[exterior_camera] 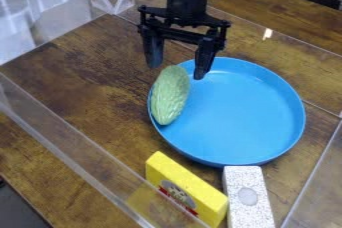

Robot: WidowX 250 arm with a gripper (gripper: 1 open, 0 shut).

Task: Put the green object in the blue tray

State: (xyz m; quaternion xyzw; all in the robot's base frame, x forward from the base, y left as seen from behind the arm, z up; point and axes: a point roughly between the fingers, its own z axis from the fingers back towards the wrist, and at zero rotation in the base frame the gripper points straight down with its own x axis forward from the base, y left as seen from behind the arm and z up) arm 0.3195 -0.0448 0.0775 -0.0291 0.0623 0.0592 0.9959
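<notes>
The green object is a light-green bumpy oval lying on the left rim of the blue tray, partly over its edge. The round blue tray fills the right middle of the view. My black gripper hangs open just above the green object's upper end, pointing down, one finger to the left of it and the other over the tray's rim. Nothing is between the fingers.
A yellow rectangular block lies near the front, with a white speckled block beside it, touching the tray's front rim. Clear plastic walls border the wooden table on the left and front.
</notes>
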